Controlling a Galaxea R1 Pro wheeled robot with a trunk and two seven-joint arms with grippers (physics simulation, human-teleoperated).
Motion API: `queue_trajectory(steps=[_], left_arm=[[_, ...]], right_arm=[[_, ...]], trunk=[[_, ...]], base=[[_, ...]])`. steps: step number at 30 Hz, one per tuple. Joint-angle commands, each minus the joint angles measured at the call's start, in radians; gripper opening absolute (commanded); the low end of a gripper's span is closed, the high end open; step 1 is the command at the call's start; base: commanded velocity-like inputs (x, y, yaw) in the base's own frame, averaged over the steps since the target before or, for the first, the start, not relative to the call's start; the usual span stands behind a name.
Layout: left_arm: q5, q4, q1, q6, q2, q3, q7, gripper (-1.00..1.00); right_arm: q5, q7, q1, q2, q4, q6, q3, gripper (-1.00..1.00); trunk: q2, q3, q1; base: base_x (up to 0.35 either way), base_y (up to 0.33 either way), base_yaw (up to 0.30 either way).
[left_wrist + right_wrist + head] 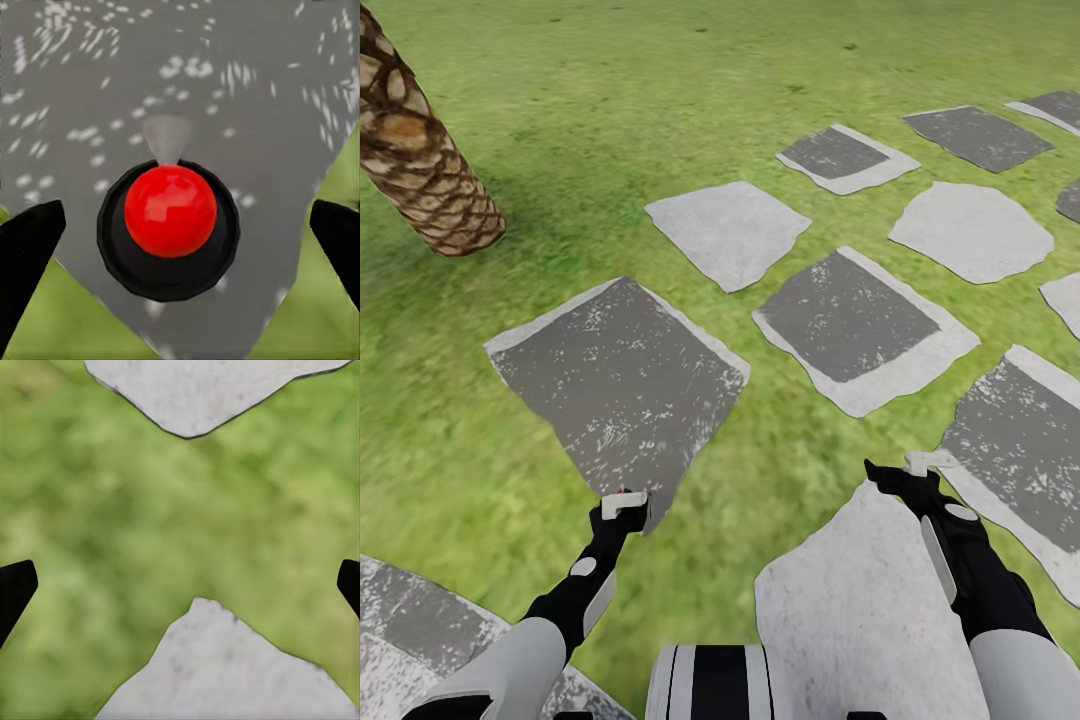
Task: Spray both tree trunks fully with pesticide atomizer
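Atomizer point(170, 229) stands upright on a dark slab point(622, 385), near that slab's pointed corner closest to the robot. Left wrist view looks straight down on its red top, with a pale nozzle stub poking toward the slab's middle. In the head view only a speck of red shows at the left gripper point(624, 503), which hangs right over it.

Left gripper: spread wide, one finger point(26, 259) on each side of the bottle, neither touching. Nothing held. Right gripper point(180, 585): also spread and empty, over grass between two pale slabs.

Risks, as I judge them:
- Bottle is small and upright; if one finger meets it before the other on closing, it likely tips or skids off the slab corner into the grass.
- Coming down too far would jam the fingertips on the stone.
- Gripping across the nozzle could leave the spray pointing the wrong way.
- Scaly palm trunk point(415, 150) at far left is a target tree; skipping it would leave the job unfinished.
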Motion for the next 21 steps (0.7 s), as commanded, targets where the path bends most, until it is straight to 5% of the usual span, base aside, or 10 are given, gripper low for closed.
queue_trajectory(steps=[1, 21], left_arm=[[0.0, 0.0, 0.0, -0.001, 0.0, 0.0, 0.0, -1.0], [0.001, 0.0, 0.0, -0.001, 0.001, 0.002, 0.0, -1.0]], right_arm=[[0.0, 0.0, 0.0, 0.0, 0.0, 0.001, 0.0, 1.0], [0.0, 0.0, 0.0, 0.0, 0.0, 0.001, 0.0, 1.0]], trunk=[[0.0, 0.0, 0.0], [0.0, 0.0, 0.0]], base=[[0.0, 0.0, 0.0], [0.0, 0.0, 0.0]])
